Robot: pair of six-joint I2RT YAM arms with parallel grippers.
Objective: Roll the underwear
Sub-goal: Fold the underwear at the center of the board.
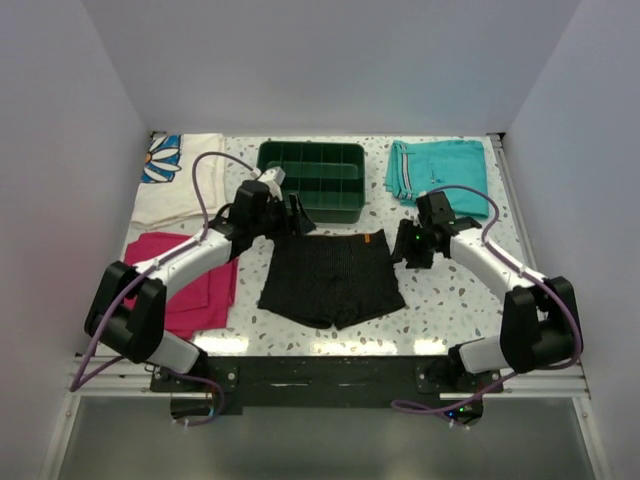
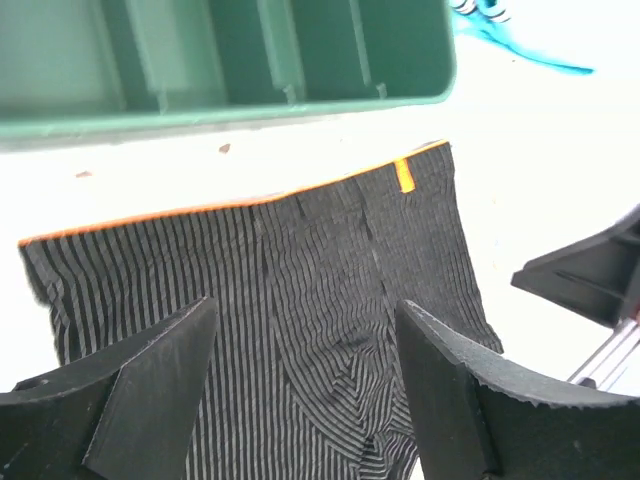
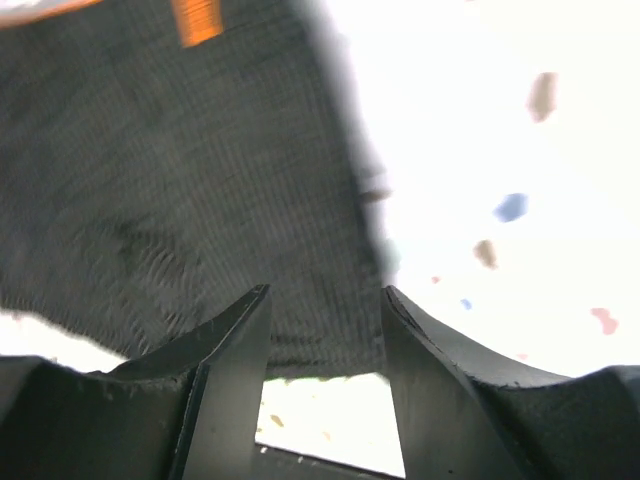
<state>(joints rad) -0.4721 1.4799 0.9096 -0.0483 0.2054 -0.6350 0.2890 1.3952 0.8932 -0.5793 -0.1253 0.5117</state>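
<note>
The underwear (image 1: pixel 330 278) is black, finely striped, and lies flat in the middle of the table, with its orange-edged waistband toward the far side and a small orange tag (image 1: pixel 368 238). My left gripper (image 1: pixel 297 218) is open and empty, hovering over the waistband's left end. In the left wrist view the striped fabric (image 2: pixel 300 270) fills the gap between my open fingers (image 2: pixel 160 370). My right gripper (image 1: pixel 403 248) is open and empty at the underwear's right edge. In the right wrist view the fabric (image 3: pixel 180 190) and the tag (image 3: pixel 197 20) lie just beyond the gripper (image 3: pixel 325 300).
A green divided tray (image 1: pixel 312 178) stands right behind the underwear and also shows in the left wrist view (image 2: pixel 230 60). Teal shorts (image 1: pixel 440 172) lie at the back right. A magenta folded cloth (image 1: pixel 190 285) lies at the left and a floral towel (image 1: pixel 175 180) at the back left.
</note>
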